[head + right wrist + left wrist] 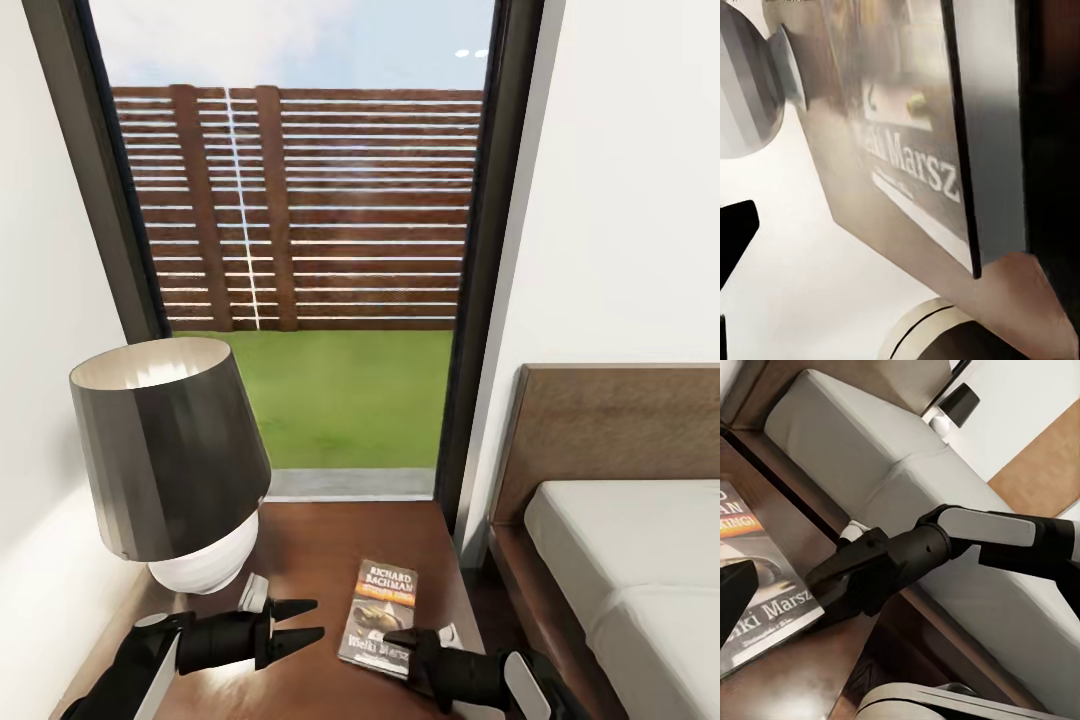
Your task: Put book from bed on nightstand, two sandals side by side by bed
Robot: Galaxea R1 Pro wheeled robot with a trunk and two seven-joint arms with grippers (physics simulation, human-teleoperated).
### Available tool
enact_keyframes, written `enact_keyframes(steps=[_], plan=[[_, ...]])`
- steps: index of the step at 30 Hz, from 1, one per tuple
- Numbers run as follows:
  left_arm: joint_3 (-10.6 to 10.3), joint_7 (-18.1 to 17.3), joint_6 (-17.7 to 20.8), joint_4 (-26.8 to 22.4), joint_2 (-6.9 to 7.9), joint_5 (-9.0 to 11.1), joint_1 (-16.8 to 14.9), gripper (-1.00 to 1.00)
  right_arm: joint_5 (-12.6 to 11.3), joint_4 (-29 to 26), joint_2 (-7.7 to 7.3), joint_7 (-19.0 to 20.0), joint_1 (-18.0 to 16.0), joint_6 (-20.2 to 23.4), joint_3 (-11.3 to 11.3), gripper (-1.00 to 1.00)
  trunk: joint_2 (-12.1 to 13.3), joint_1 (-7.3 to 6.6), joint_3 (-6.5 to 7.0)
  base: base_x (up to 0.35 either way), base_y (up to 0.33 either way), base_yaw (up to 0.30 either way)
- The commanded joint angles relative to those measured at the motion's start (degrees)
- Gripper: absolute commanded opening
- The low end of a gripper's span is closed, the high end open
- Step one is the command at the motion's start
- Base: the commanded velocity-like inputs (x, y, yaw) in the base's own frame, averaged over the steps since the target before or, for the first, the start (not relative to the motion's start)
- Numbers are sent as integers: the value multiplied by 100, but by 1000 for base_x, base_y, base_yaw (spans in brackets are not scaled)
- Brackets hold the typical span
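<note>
The book (378, 612) lies flat on the nightstand (310, 540), its white "RICHARD BACHMAN" lettering facing up. My right gripper (402, 640) is at the book's near corner, fingers spread wide on either side of the book (907, 150), so it is open. My left gripper (312, 621) hovers open just left of the book, pointing toward it. From the left wrist, the right gripper (825, 589) sits against the edge of the book (765, 585). The bed (620, 560) stands to the right of the nightstand. The two sandals are out of view.
A lamp (170, 450) with a dark grey shade and white base takes up the nightstand's left half, close behind my left gripper. A tall dark-framed window (330, 250) is straight ahead. The wooden headboard (620, 420) rises at the right.
</note>
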Motion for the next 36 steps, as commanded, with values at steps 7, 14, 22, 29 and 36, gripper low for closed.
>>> enact_keyframes(steps=[7,14,22,29,36], plan=[[-2,-16,60,0,1,14,-2,100,74,-1,8,26,-2,9,-38,100,-2,-1,-6,0,0,0],[0,-16,60,0,1,14,-3,100,74,-1,8,26,-2,9,-39,100,-2,-1,-6,0,0,0],[-1,-16,60,0,-29,14,-2,100,74,-1,5,26,-2,9,-39,100,-2,-1,-6,-232,0,0],[0,-8,60,0,-34,14,-1,100,57,-1,-4,29,-5,5,-39,100,-2,-1,-6,-194,0,0],[0,-7,60,0,-34,14,-1,100,-17,-8,-9,68,-2,-2,-55,100,-2,-1,-6,-17,0,0]])
